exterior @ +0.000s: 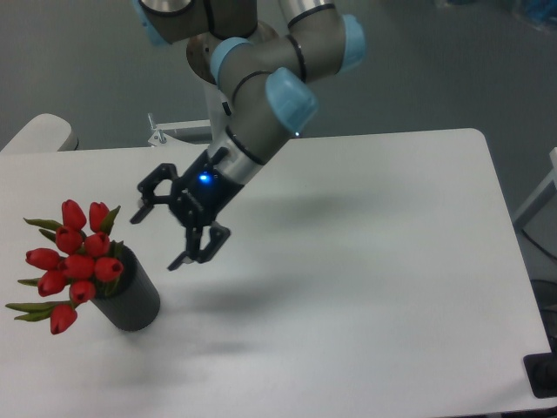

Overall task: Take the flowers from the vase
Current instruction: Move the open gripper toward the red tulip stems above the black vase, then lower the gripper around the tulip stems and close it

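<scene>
The flowers (74, 259), a bunch of red tulip buds with green leaves, lean out to the left of the vase (130, 297), a dark ribbed cylinder standing near the table's front left. My gripper (158, 238) hangs above the table just right of the bunch, tilted toward it, a short gap away. It is open, its black fingers spread wide with nothing between them.
The white table (392, 261) runs right to a rounded edge. The arm's base (235, 96) stands behind the far edge. A pale rounded object (39, 132) sits at the far left. A black item (544, 376) shows at the lower right corner.
</scene>
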Robot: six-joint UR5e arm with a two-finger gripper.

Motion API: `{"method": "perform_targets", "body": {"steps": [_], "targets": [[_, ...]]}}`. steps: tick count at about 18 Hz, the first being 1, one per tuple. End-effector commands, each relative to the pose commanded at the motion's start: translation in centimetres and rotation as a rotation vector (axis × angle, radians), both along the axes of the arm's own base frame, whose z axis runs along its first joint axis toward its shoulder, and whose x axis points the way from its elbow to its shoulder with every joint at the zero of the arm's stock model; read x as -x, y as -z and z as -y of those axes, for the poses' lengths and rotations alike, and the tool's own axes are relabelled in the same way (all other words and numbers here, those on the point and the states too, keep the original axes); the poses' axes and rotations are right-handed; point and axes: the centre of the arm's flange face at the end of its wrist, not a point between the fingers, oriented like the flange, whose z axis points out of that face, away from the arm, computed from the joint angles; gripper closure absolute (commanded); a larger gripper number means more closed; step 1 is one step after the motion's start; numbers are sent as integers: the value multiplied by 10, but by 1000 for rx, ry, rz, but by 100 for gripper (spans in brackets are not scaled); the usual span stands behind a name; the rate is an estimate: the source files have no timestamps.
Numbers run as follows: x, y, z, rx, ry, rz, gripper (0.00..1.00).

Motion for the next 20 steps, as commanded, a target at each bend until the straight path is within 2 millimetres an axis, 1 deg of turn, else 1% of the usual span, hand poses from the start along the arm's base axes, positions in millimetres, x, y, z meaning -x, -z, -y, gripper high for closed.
{"method": "perform_targets", "body": {"steps": [2, 4, 8, 11, 13, 16, 18, 20], "targets": [[-4, 10, -7, 6, 15, 6, 0], [-9, 8, -12, -6, 26, 3, 0], [-12, 16, -18, 10, 28, 21, 0], [-9, 18, -24, 30, 9, 46, 0], [-14, 18, -29, 27, 20, 44, 0], [-13, 18, -30, 29, 16, 48, 0], [-21, 23, -35, 34, 31, 52, 0], [-21, 22, -36, 31, 33, 49, 0]]}}
